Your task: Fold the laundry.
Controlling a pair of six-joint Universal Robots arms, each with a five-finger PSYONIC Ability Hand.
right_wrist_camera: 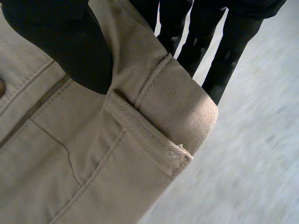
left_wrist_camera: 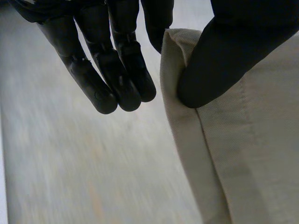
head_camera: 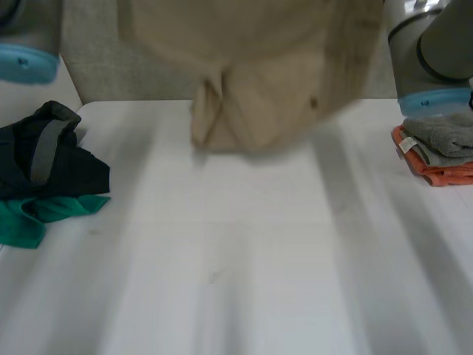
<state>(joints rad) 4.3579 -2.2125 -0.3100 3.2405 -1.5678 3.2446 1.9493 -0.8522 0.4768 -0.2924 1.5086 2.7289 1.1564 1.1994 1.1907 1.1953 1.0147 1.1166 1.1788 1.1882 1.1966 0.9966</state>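
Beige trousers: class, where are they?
Head view: the beige trousers hang over the far middle of the table, between the dark pile at left and the folded stack at right.

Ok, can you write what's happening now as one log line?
left hand: pinches beige trousers edge | right hand: pinches waistband | trousers: held up over white table

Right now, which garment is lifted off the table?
The beige twill trousers: the left hand and right hand each pinch them aloft. The crumpled dark and green clothes and folded grey and orange cloths lie on the white table.
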